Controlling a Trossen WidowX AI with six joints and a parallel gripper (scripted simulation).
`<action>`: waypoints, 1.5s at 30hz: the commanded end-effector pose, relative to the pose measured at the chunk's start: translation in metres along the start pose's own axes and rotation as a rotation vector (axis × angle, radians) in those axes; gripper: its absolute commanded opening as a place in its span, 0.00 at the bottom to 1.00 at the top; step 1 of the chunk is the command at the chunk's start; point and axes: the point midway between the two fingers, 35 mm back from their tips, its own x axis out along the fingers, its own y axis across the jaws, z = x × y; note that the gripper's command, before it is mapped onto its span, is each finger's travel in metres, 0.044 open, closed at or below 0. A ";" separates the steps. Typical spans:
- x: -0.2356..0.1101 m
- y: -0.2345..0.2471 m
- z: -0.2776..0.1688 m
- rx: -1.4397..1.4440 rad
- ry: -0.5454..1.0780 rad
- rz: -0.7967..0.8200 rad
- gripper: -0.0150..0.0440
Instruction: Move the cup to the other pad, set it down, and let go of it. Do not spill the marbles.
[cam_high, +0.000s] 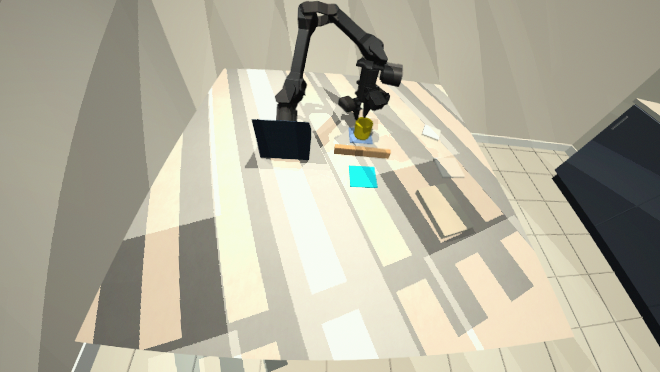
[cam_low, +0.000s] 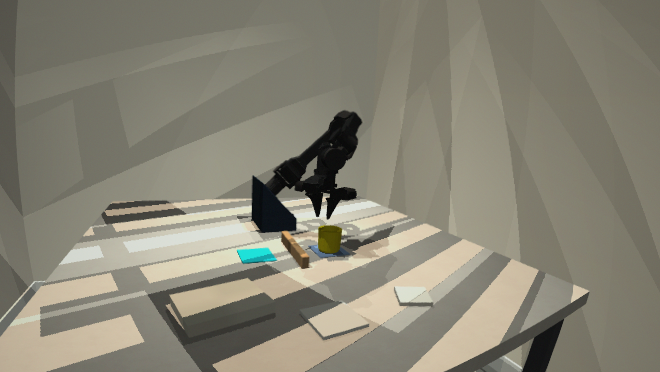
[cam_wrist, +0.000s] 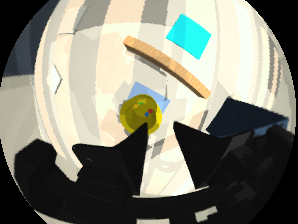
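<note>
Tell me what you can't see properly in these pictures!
- Marbles in the yellow cup: the wrist view shows only tiny coloured specks, too small to count; the cup wall hides them in the exterior view.
- The pad under the cup: mostly covered by the cup.
- The arm's base: hidden behind the dark panel in the top view.
- The gripper, partly open above the cup: its fingertips are too small in the top view.
</note>
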 end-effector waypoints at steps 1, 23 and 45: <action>0.001 -0.002 -0.001 0.022 0.014 -0.002 0.54; 0.033 0.000 0.000 0.022 0.012 -0.003 0.54; 0.064 -0.001 -0.003 0.022 0.017 0.000 0.54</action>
